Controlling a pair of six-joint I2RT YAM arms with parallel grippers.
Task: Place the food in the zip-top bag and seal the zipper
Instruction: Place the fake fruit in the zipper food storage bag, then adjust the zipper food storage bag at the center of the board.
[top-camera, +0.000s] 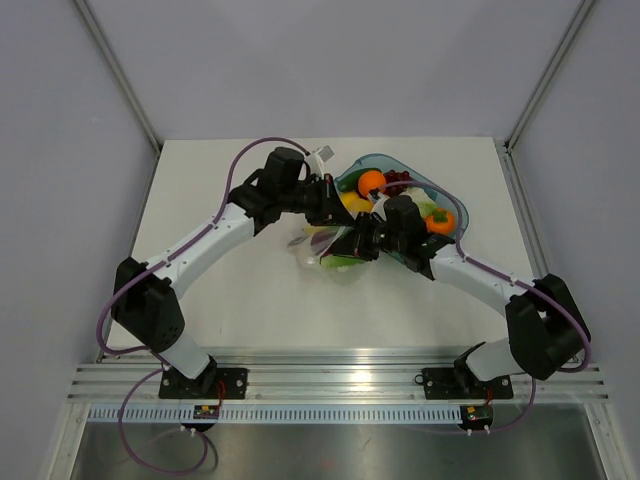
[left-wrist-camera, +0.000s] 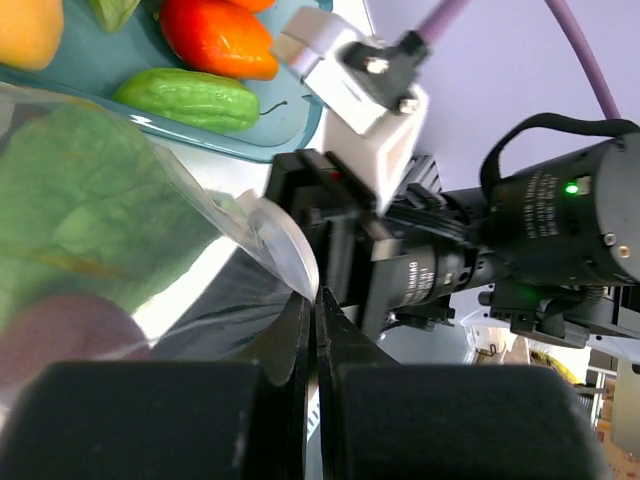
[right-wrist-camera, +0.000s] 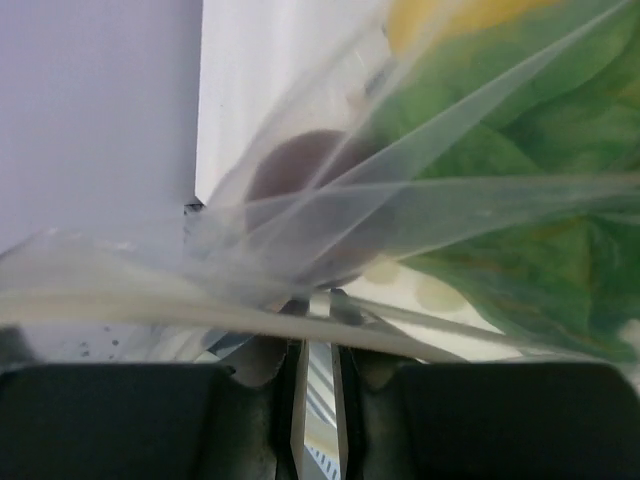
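The left pincer (left-wrist-camera: 313, 310) clenches the zip-top bag (left-wrist-camera: 110, 200); zipper (right-wrist-camera: 130, 305) lies crosswise at narrowed right pincer (right-wrist-camera: 315, 340), grip unclear.

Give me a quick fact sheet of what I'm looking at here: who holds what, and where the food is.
Left gripper: shut on the zip-top bag at its edge
Right gripper: jaws nearly together at the bag's mouth; grip unclear
In the bag: lettuce, dark round piece
In the teal tray: orange, cucumber
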